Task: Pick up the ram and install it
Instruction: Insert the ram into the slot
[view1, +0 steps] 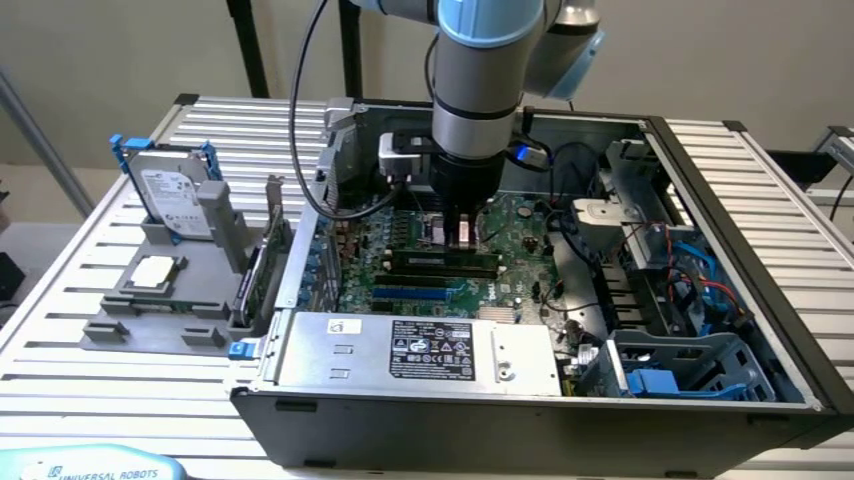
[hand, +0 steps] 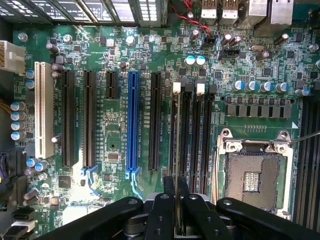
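green ram (hand: 177, 145) clamped edge-on in the gripper (hand: 176, 200), over the motherboard's black slots (hand: 192, 130)

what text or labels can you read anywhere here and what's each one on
"UNIVERSAL ROBOTS": on the pale blue robot part at the exterior view's lower left edge.
White label on the power supply: symbols and print, too small to read.
Label on the hard drive: too small to read.
Markings on the motherboard: too small to read.
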